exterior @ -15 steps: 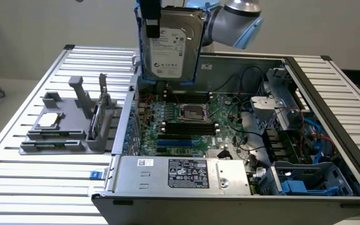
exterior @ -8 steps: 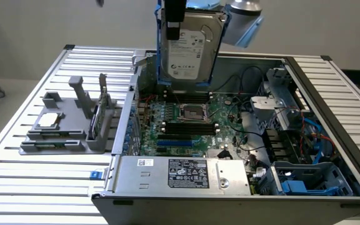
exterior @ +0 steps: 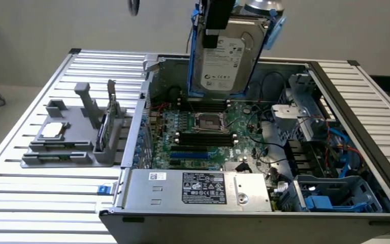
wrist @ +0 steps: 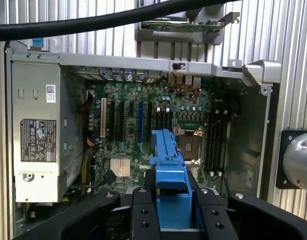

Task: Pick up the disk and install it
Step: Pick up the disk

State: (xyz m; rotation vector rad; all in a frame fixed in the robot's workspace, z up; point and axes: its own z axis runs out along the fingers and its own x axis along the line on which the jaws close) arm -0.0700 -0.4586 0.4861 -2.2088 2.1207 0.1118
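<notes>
Aloft, disk [exterior: 227, 58] in end effector [wrist: 173, 210] above case [exterior: 249, 226]

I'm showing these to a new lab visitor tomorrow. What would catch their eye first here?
The disk, silver with a blue frame, hangs upright in the gripper above the open computer case. Below it lies the green motherboard, with a grey power-supply box at the case's near edge. On the exterior view's left, a grey holder stands on the ribbed table.

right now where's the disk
The disk hangs upright in the gripper, in the air above the motherboard of the open computer case, near the top middle of the exterior view.
</notes>
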